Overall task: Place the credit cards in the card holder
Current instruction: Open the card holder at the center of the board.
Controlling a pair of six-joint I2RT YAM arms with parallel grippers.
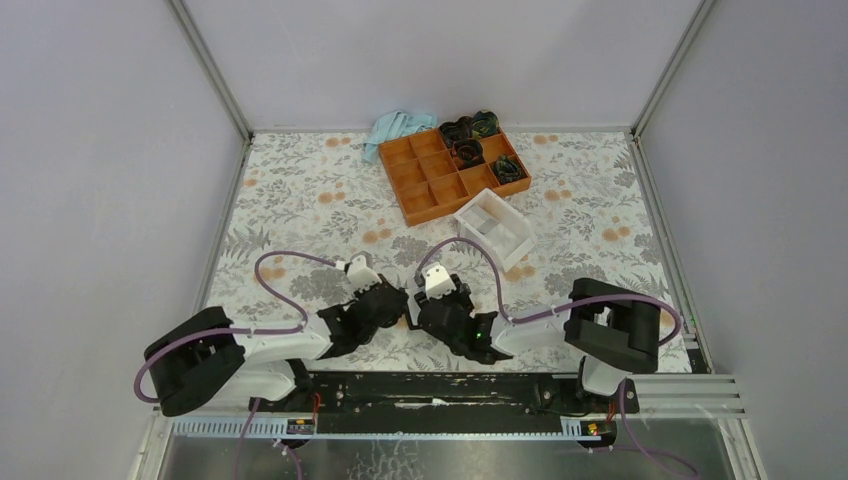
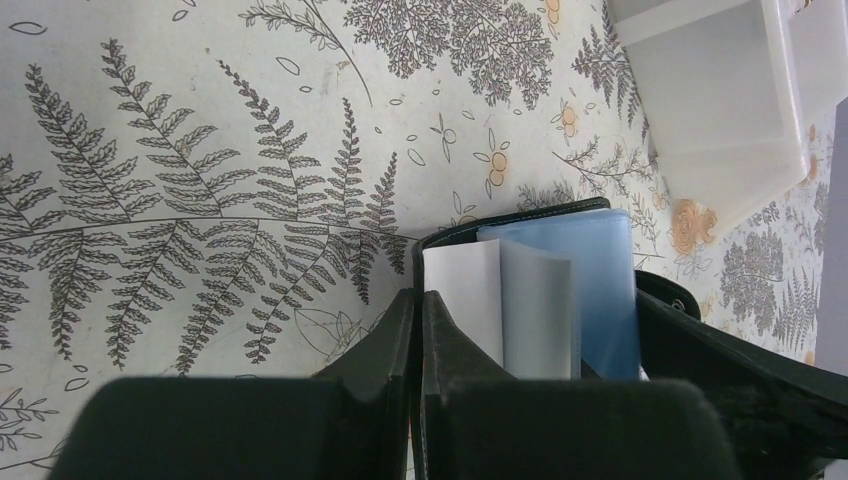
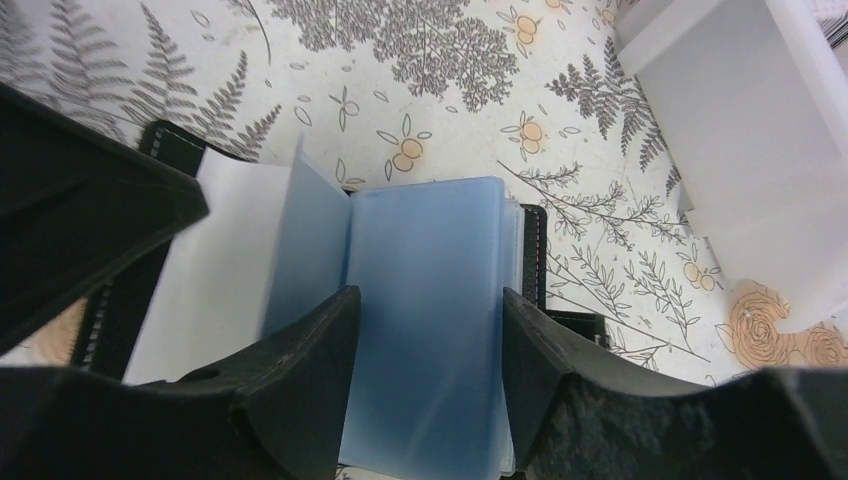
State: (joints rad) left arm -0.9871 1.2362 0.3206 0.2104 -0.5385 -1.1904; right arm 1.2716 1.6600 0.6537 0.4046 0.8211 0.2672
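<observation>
Left end effector (image 2: 418, 302) pinches black, translucent-sleeved card holder (image 2: 585, 290).

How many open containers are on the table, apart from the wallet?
2. The orange compartment tray lies at the far middle; the white box sits just nearer, by the tray's near edge. No other shows, though something small could be hidden.

Grey fern and leaf prints with small orange blossoms all over the white counter (image 1: 300, 200). Black cover, light-blue sleeves and one white leaf on the card holder (image 3: 430, 235). Plain orange on the compartment tray (image 1: 428, 168), white on the open box (image 1: 510, 245), pale blue on the crumpled cloth (image 1: 395, 128). Matte black on the left tool (image 2: 415, 300) and the right tool (image 3: 425, 300).
</observation>
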